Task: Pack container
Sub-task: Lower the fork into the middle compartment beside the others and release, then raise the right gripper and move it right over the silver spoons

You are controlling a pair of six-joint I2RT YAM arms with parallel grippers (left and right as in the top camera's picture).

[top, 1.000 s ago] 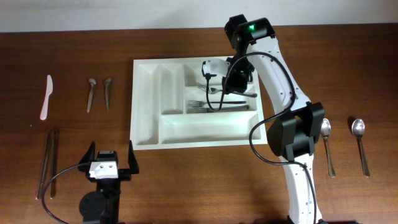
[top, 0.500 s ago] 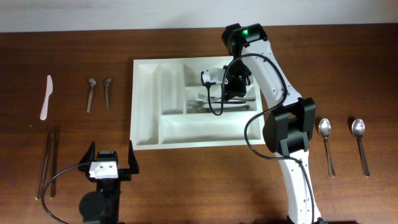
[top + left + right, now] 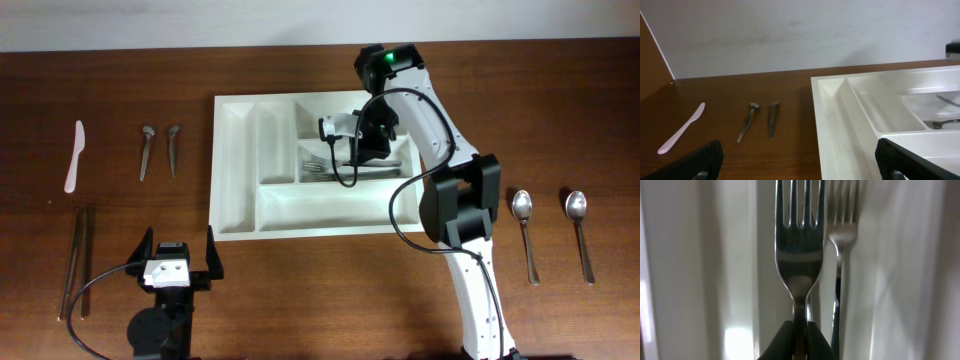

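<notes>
Across the middle of the brown table [image 3: 560, 90] lies the white container [image 3: 232, 180], its long side running left to right, with two narrow upright slots at its left end and three long slots stacked beside them. The right arm [image 3: 440, 130] reaches over its far right corner and bends down into it. At the near left edge of the table the left gripper [image 3: 180, 245] sits well clear of the tray with its jaws spread wide and nothing between them.

The right gripper [image 3: 799, 330] is pinched tight on the thin neck of a fork [image 3: 799, 245], tines pointing away from it, over the middle long slot. A second fork [image 3: 841, 235] already lies just beside it in that slot. Whether the held fork touches the floor of the slot I cannot tell.

Two spoons [image 3: 526, 230] wait right of the tray; two short spoons [image 3: 146, 150], a white plastic knife [image 3: 74, 155] and a pair of thin metal sticks [image 3: 76, 260] wait on the left.

The risks, as I judge them: a grip on so slim a neck may let the fork swivel, so it lands crossed over its neighbour or propped on the divider. Let go too high, it could bounce. A low, careless retreat could knock the tray wall and shift the whole container.
</notes>
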